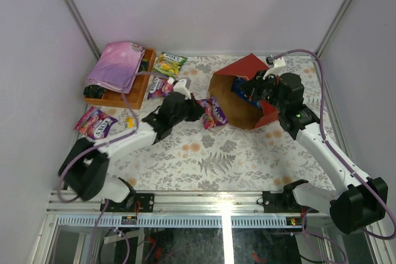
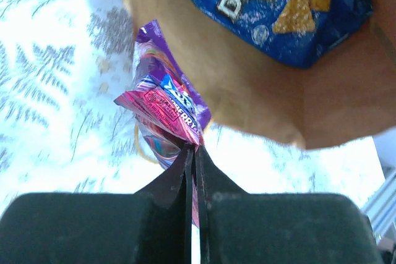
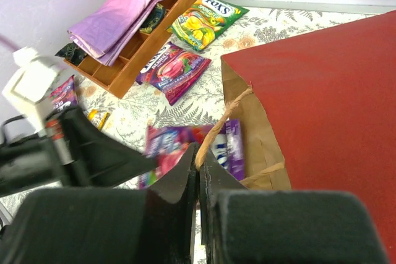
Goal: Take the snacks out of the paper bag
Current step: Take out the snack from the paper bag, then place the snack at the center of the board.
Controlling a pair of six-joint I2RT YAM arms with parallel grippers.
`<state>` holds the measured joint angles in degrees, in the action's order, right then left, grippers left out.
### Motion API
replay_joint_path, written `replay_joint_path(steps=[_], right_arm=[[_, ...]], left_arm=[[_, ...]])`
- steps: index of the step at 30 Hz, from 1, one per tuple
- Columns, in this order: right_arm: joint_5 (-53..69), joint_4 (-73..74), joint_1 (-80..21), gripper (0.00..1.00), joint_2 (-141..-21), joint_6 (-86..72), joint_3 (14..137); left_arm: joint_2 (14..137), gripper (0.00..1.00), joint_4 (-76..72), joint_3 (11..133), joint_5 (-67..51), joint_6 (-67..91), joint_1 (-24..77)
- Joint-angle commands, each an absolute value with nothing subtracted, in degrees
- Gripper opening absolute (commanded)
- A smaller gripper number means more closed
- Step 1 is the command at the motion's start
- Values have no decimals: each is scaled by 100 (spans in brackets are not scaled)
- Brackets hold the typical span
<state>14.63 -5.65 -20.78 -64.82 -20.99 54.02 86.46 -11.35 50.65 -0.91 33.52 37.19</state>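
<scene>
1. Two arms met at a red paper bag point(image 1: 245, 67) lying on its side at mid-table, with its mouth facing left.
2. The left gripper point(image 2: 192, 151) was clenched on a purple candy packet point(image 2: 162, 106) just outside that mouth.
3. The right gripper point(image 3: 199, 156) pinched the bag's twisted handle point(image 3: 224, 120).
4. A blue chip bag point(image 2: 272, 4) lay inside the bag.

Left gripper point(image 2: 193, 151) pinched tight on the lower corner of a purple-pink candy packet point(image 2: 162, 102), just beside the brown mouth edge of the paper bag point(image 2: 247, 97). Blue chip bag point(image 2: 272, 4) lies inside it. Fern-print table point(image 2: 49, 91) is washed out, and the packet is possibly touching it.
</scene>
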Motion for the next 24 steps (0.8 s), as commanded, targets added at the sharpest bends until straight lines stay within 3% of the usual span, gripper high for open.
replay_joint_path(steps=[1,11,17,24], right_arm=[[1488,-1099,-2107,0,-6402,-2198,5364],[1669,-1199,-2109,0,-6447,-2407,5384],[1709,-1197,-2106,0,-6466,-2443,5405],[1722,-1173,-2104,0,-6536,-2432,5439]], left_arm=[[7371,0,-629,4100,120,3327,3678],[5055,0,690,2438,745,4234,2696],[4796,4,1495,2305,715,4459,1298],[4539,1,1811,2172,1283,4974,966]])
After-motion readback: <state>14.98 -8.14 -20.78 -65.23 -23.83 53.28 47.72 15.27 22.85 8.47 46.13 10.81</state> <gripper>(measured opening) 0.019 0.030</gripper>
